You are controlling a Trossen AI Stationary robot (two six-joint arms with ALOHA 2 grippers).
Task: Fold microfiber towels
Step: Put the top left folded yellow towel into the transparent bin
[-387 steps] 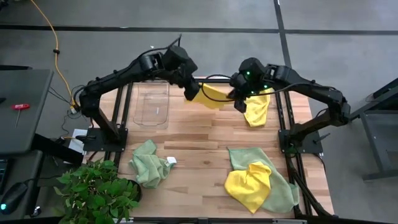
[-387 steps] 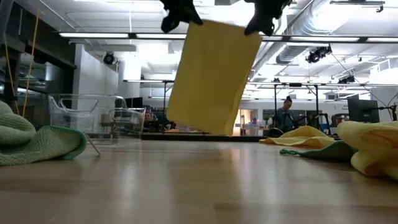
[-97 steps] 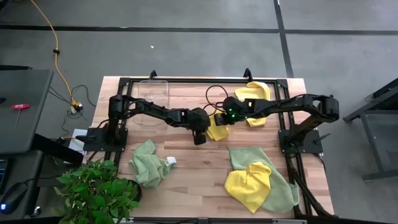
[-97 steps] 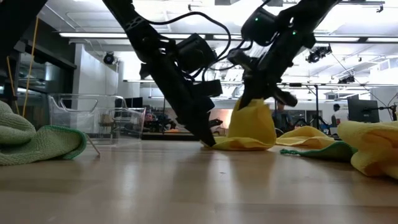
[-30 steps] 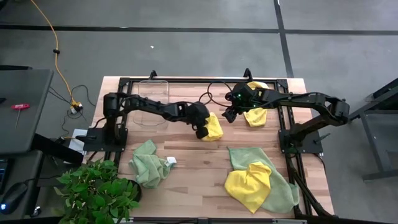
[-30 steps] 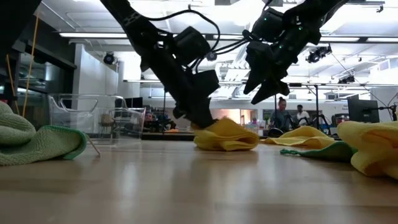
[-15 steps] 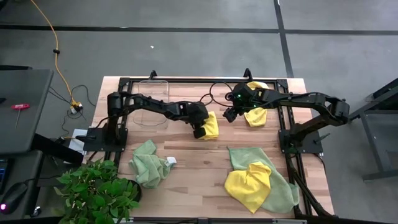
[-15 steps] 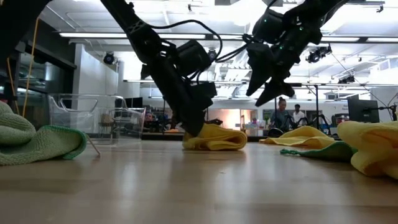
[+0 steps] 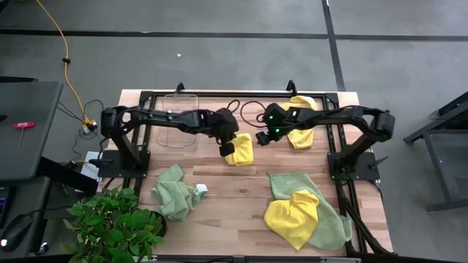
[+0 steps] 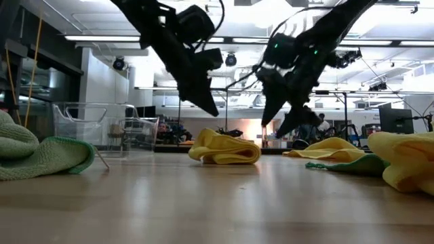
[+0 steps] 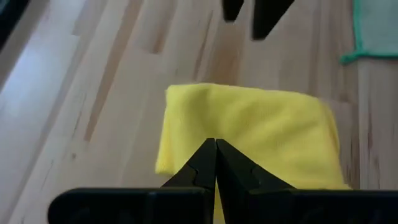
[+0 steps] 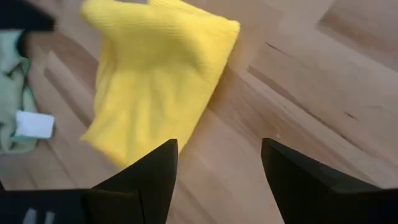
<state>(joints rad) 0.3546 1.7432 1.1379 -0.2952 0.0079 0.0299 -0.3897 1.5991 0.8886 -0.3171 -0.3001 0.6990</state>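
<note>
The folded yellow towel lies loose near the surface's far-edge middle, the left pincer closed and empty above it, the right pincer spread wide alongside; either could snag and undo the fold.

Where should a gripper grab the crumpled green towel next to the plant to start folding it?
Probably the crumpled sage-green microfiber towel at its white-tagged edge, coming from straight above. The tag marks a hem exposed on the wooden table, while the rest is bunched.
</note>
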